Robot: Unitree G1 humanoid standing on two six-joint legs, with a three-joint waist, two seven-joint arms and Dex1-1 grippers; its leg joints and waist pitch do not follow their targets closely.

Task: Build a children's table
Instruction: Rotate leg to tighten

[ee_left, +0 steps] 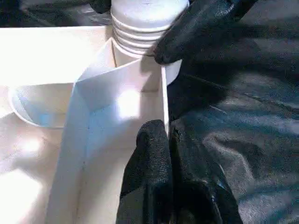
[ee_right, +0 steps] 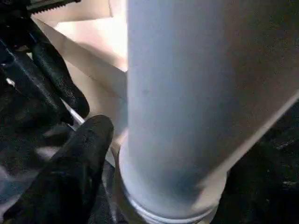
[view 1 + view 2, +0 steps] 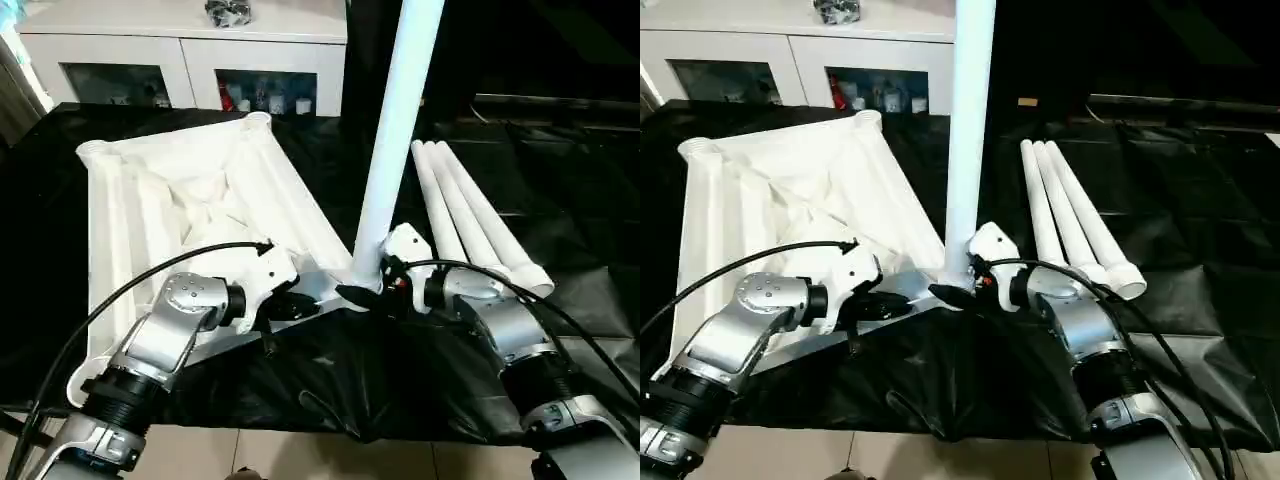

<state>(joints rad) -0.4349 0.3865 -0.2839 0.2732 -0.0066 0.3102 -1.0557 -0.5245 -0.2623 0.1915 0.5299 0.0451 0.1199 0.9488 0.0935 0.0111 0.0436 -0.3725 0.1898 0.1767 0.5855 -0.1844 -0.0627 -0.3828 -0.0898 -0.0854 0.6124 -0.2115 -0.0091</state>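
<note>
the white table top [image 3: 190, 200] lies upside down on the black-covered worktop [image 3: 560, 180], its x-ribbed underside facing up so the round corner sockets are open for the legs. one tubular leg [image 3: 395, 140] stands upright in the near corner socket [image 1: 140, 28], leaning a little, and its ridged end shows in the left wrist view sitting in that socket. the right claw [image 3: 362, 290] is clenched around the foot of this leg, probably to steer and press or twist it home. the left claw [image 3: 290, 305] is pinched on the thin side wall [image 1: 164, 100] of the table top just beside the socket, one finger [image 1: 152, 158] inside and the other outside; this looks like a brace so the top does not slide or turn while the leg is worked in. three more legs [image 3: 470, 215] lie side by side on the worktop to the right, within the right arm's reach for the remaining corners. a white cabinet [image 3: 180, 50] with glass doors stands behind.
</note>
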